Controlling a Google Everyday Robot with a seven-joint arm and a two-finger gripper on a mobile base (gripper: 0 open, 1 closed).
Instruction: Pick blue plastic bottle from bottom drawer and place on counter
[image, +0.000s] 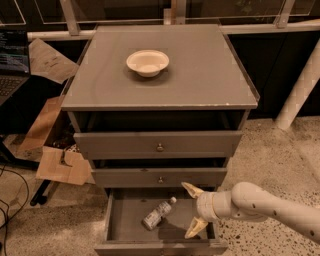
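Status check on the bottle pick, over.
Gripper open over bottom drawer, beside blue plastic bottle, not touching. Bottle lying on drawer floor. Nothing between them.

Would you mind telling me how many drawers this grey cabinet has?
3: the top drawer under the counter, the middle drawer below it, and the open bottom drawer holding the blue plastic bottle, with the open hand to the bottle's right.

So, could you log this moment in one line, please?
gripper: open, over bottom drawer | blue plastic bottle: lying in drawer, ungrasped | counter: holds white bowl
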